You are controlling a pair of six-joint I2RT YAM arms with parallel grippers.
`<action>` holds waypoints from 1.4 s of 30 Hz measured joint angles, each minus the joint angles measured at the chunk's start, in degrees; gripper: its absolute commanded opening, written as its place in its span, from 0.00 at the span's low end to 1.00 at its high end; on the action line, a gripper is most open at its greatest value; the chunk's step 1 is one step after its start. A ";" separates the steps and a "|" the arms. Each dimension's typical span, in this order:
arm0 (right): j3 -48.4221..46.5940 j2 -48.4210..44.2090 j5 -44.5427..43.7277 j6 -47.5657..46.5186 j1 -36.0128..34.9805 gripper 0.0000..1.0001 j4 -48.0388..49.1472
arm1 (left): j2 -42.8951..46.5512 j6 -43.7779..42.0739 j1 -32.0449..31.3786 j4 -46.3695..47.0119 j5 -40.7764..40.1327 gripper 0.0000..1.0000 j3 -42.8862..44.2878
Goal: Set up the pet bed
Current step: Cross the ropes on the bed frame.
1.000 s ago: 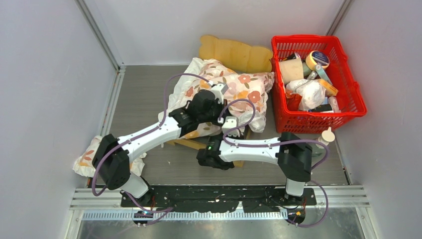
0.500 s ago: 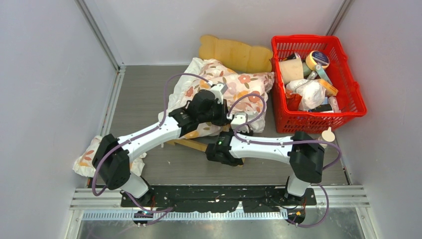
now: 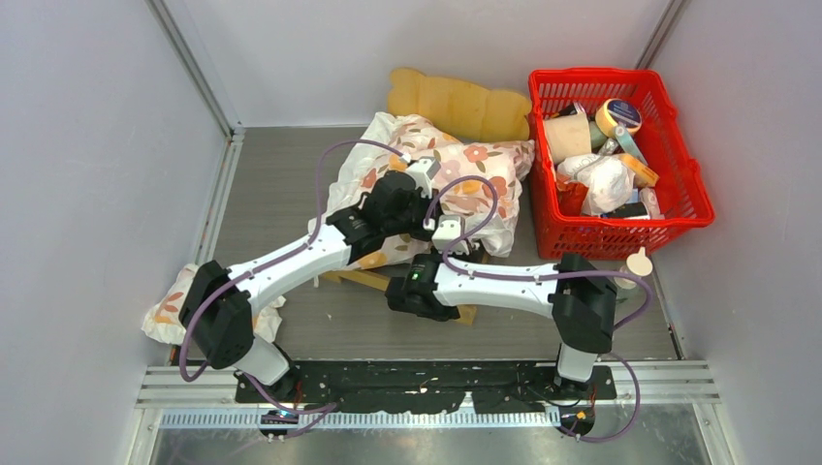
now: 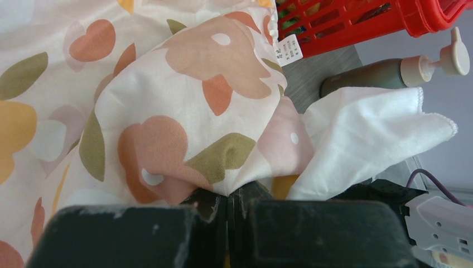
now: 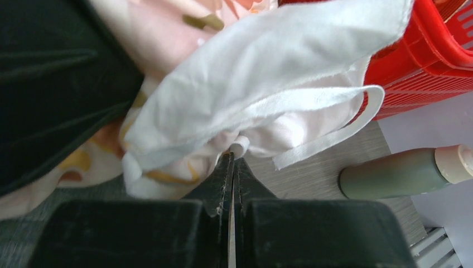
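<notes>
Fabric of the floral cushion (image 3: 465, 174) is pinched in both tools: the left gripper (image 4: 228, 196) is clamped tight on a printed fold, and the right gripper (image 5: 232, 162) on a pale edge. The pet bed (image 3: 456, 105) lies mid-table under the cushion, with its scalloped headboard toward the back wall, just beside the red basket (image 3: 593, 76).

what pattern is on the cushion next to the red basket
The cushion is white with orange, peach and olive flowers and leaves; clearest in left wrist view.
</notes>
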State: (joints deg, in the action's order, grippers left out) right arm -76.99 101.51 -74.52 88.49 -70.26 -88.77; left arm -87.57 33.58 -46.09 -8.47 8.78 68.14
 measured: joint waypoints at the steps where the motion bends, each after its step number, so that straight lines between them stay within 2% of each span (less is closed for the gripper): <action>1: -0.50 0.02 0.79 -0.61 -0.52 0.05 0.02 | 0.00 -0.02 0.11 0.02 0.00 0.00 0.09; 10: -1.11 1.73 6.45 -1.36 -1.75 0.05 -0.07 | 0.02 0.00 0.35 0.11 0.04 0.00 0.02; 27: -3.13 6.51 6.58 5.29 -1.22 0.05 0.00 | 0.11 0.04 1.07 0.61 -0.07 0.00 -0.72; 34: 1.99 6.01 0.79 6.86 0.26 0.05 0.55 | -0.63 0.31 0.48 1.42 -1.03 0.00 -0.72; 42: 8.50 1.40 6.86 8.07 3.89 0.05 0.04 | -0.39 0.24 1.05 1.38 -0.15 0.00 -0.79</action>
State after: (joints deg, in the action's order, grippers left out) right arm -68.49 102.91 -67.66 96.55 -66.37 -88.73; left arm -87.96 33.82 -45.04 -7.09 8.62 67.35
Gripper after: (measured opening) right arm 0.057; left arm 0.022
